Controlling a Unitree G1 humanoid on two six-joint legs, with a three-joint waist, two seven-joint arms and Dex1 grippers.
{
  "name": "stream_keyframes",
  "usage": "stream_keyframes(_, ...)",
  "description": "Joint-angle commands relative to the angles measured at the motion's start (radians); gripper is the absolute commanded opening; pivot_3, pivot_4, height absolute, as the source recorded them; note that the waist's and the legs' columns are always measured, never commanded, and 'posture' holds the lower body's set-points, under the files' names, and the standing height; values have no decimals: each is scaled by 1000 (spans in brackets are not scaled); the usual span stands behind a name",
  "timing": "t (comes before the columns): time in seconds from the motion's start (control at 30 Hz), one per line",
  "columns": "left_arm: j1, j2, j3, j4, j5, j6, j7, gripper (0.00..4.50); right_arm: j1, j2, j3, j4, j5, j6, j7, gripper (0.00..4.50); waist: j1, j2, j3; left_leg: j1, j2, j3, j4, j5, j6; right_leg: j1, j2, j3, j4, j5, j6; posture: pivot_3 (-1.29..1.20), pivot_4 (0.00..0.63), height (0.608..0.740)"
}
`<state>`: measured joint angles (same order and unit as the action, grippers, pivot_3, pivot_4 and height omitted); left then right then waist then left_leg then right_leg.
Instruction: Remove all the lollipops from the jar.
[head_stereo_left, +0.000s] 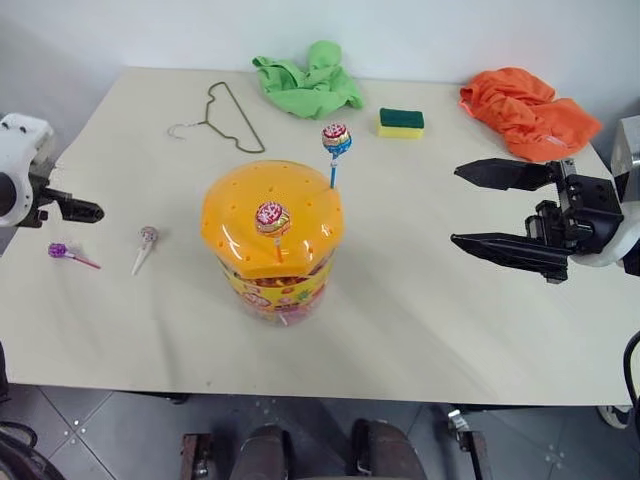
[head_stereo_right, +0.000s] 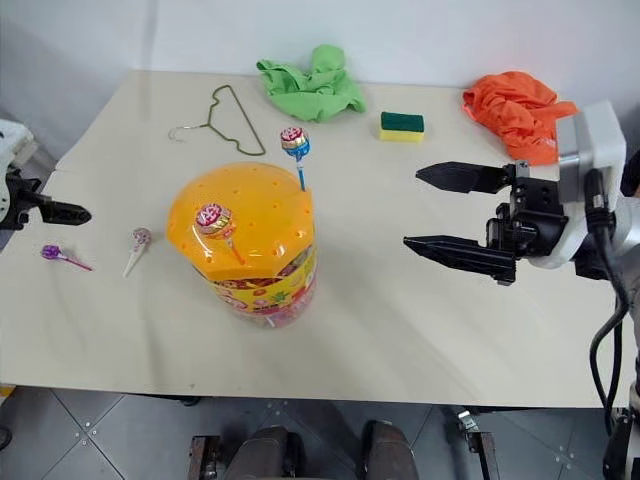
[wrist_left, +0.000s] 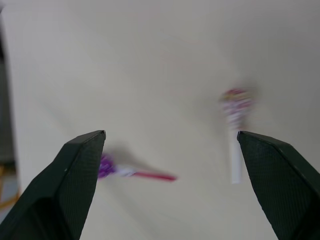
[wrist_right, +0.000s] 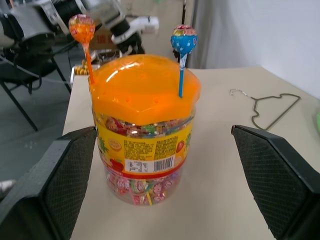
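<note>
The jar, a clear tub with a domed orange lid, stands mid-table. Two lollipops stick up from holes in its lid: one on an orange stick and one on a blue stick. Two more lie on the table to its left, one with a pink stick and one with a white stick. Above and just left of those two hovers my left gripper, open and holding nothing. My right gripper is open and level, right of the jar and pointing at it, with a clear gap between them.
Along the table's far side lie a wire hanger, a green cloth, a yellow-green sponge and an orange cloth. The table's left edge runs just under my left gripper.
</note>
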<state>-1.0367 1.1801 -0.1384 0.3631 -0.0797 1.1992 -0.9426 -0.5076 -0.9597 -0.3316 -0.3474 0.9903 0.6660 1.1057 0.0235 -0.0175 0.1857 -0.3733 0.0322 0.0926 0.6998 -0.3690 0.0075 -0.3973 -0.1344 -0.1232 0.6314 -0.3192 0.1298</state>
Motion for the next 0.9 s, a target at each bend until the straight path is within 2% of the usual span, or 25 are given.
stream_keyframes(0.03, 84, -34, 182, -142, -148, -201, -108, 4489, -18, -14, 2, -66, 6, 13, -34, 4500, 1, 0, 0, 0, 0, 0, 1, 0, 0, 0, 0, 0, 0, 0, 0, 0, 150, 740)
stream_keyframes(0.1, 152, -71, 263, -168, -204, -309, -143, 4489, -18, -2, 27, -120, -4, 25, -93, 4500, -1, 0, 0, 0, 0, -1, 1, 0, 0, 0, -1, 0, 1, 0, 0, 0, 150, 740)
stream_keyframes(0.23, 231, -146, 371, -173, -306, -490, -221, 4489, -47, 19, 87, -216, 74, 94, -171, 4500, -5, 0, 0, 0, 1, 0, 1, 0, 0, 0, 0, 0, 1, 0, 0, 0, 150, 740)
stream_keyframes(0.33, 255, -202, 436, -142, -399, -635, -353, 4489, -94, 91, 143, -261, 100, 95, -242, 4500, -7, 0, 0, 0, 1, 0, 1, 0, 0, 0, 0, 0, 2, 0, 0, 0, 150, 740)
stream_keyframes(0.5, 275, -244, 493, -70, -537, -758, -601, 4489, -162, 178, 229, -274, 78, 82, -284, 4500, -11, 0, 0, 0, 0, 0, 1, 0, 0, 0, 0, 0, 2, 0, 0, 0, 150, 740)
stream_keyframes(0.57, 280, -244, 494, -48, -553, -779, -650, 4489, -177, 199, 248, -270, 68, 72, -278, 4500, -11, 0, 0, 0, 0, 0, 1, 0, 0, 0, 0, -1, 2, 0, 0, 0, 150, 740)
stream_keyframes(0.7, 364, -189, 455, -74, -710, -769, -672, 4489, -246, 281, 371, -197, -38, 31, -223, 4500, -28, 0, 0, 0, 0, -1, 1, 0, 0, 0, 0, 0, 2, 0, 0, 0, 150, 740)
stream_keyframes(0.9, 461, -105, 395, -97, -799, -819, -672, 4489, -339, 378, 511, -73, -185, -18, -146, 4500, -37, 0, 0, 1, 0, -1, 0, 0, 0, -1, 0, 0, 3, 0, -1, 0, 150, 740)
